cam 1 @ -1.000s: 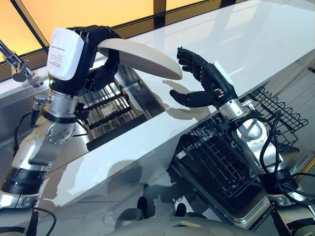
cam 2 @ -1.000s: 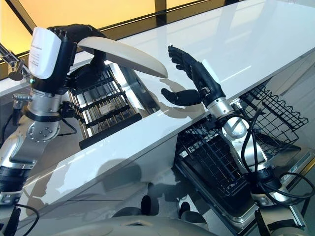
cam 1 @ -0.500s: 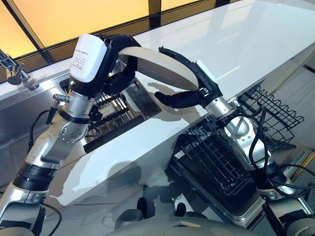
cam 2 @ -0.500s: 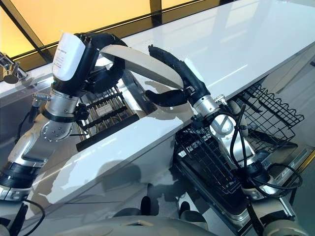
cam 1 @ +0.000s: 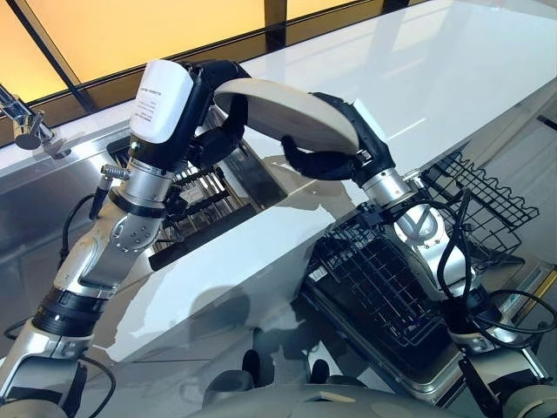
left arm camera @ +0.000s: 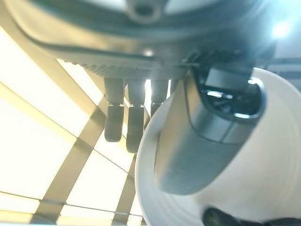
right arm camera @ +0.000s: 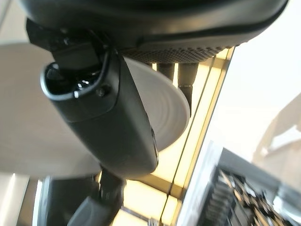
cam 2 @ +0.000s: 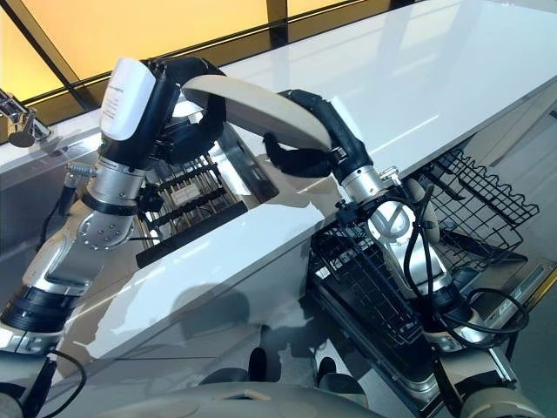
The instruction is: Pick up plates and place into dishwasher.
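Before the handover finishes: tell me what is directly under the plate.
Under the plate: the right hand, its thumb curled beneath, and the sink rack below. The left hand grips the left edge. The counter beneath is partly covered.

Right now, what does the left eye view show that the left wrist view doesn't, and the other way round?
The left eye view takes in the counter, the sink rack, the black dishwasher rack below the counter's edge, and the right hand gripping the plate's far side. The left wrist view gives a close look at the left hand's thumb lying across the plate against the yellow window. Both show the left hand holding the plate.
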`<state>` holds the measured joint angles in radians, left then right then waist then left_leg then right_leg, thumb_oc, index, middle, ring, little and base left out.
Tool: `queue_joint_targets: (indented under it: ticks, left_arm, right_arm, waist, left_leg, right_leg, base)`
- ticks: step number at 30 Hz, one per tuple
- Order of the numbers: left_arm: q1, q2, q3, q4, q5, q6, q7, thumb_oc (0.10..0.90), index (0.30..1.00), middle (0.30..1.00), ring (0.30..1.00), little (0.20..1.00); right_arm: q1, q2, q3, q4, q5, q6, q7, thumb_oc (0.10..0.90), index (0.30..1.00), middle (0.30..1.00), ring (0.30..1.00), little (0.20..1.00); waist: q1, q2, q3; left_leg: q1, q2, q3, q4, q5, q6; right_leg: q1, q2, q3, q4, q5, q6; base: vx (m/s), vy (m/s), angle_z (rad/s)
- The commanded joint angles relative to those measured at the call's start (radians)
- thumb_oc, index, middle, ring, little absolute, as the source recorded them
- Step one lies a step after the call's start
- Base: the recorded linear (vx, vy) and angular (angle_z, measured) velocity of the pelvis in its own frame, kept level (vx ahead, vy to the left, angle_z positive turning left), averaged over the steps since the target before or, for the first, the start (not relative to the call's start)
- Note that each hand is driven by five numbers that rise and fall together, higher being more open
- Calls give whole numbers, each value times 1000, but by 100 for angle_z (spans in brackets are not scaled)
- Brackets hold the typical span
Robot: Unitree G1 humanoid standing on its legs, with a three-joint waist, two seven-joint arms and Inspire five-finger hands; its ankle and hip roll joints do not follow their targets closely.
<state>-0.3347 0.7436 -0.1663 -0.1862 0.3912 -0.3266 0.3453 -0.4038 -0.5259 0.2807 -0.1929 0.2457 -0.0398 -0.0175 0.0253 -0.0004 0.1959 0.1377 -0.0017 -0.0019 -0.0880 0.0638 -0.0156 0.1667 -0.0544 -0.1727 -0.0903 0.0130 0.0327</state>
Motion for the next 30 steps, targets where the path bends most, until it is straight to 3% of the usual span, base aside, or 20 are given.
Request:
queue_joint_targets:
  ticks: [1,4,13,14,15,21,26,30]
  left_arm:
    - [-162,-18,-36,-38,-55,-29,-5,100,300,300,300,200]
    - [-149,-37,-37,-36,-137,-8,-58,100,300,300,300,200]
    - [-123,-67,-36,-4,-214,42,-124,100,300,300,300,200]
    - [-120,-71,-37,3,-227,54,-129,267,444,444,444,367]
    - [-119,-75,-37,11,-249,69,-130,800,900,900,900,900]
    - [-86,-111,-11,40,-374,105,-162,800,900,900,900,900]
    - [-52,-107,33,42,-380,125,-161,800,900,900,900,900]
    - [-15,-87,78,57,-407,132,-157,800,900,900,900,900]
  right_arm:
    - [-132,39,12,-118,-6,-102,-8,100,300,300,300,200]
    - [-128,42,8,-115,-18,-119,-18,100,300,300,300,200]
    - [-122,44,-7,-118,-19,-137,-28,100,300,300,300,200]
    - [-122,45,-7,-115,-20,-140,-29,100,300,300,300,200]
    - [-123,47,-7,-112,-21,-143,-30,100,300,300,300,200]
    - [-113,49,-34,-106,-31,-147,-50,100,300,300,300,200]
    - [-89,36,-71,-113,-57,-162,-74,100,300,300,300,200]
    - [-65,9,-129,-107,-143,-226,-190,100,300,300,300,200]
  waist:
    - [-7,6,-117]
    - [-8,8,-115]
    - [-11,10,-113]
    - [-12,10,-113]
    - [-12,10,-112]
    - [-10,9,-113]
    - [-9,9,-111]
    - [-8,11,-109]
  left_leg:
    - [10,-58,33,1,-104,36]
    - [13,-58,34,1,-106,37]
    - [25,-59,36,1,-109,43]
    - [27,-59,35,1,-110,44]
    - [28,-59,35,1,-110,44]
    - [29,-57,36,1,-109,44]
    - [29,-57,35,1,-108,44]
    - [30,-56,36,1,-109,42]
  right_leg:
    - [-12,65,-22,59,-76,6]
    - [-11,64,-23,63,-78,6]
    - [-10,63,-20,77,-86,5]
    - [-10,62,-20,77,-86,5]
    - [-9,62,-20,78,-87,5]
    - [-6,63,-20,72,-83,5]
    - [-5,63,-23,70,-82,5]
    - [-1,63,-24,64,-80,5]
  base:
    - [0,0,0]
    - [0,0,0]
    - [0,0,0]
    - [0,0,0]
    - [0,0,0]
    - [0,0,0]
    - [0,0,0]
    - [0,0,0]
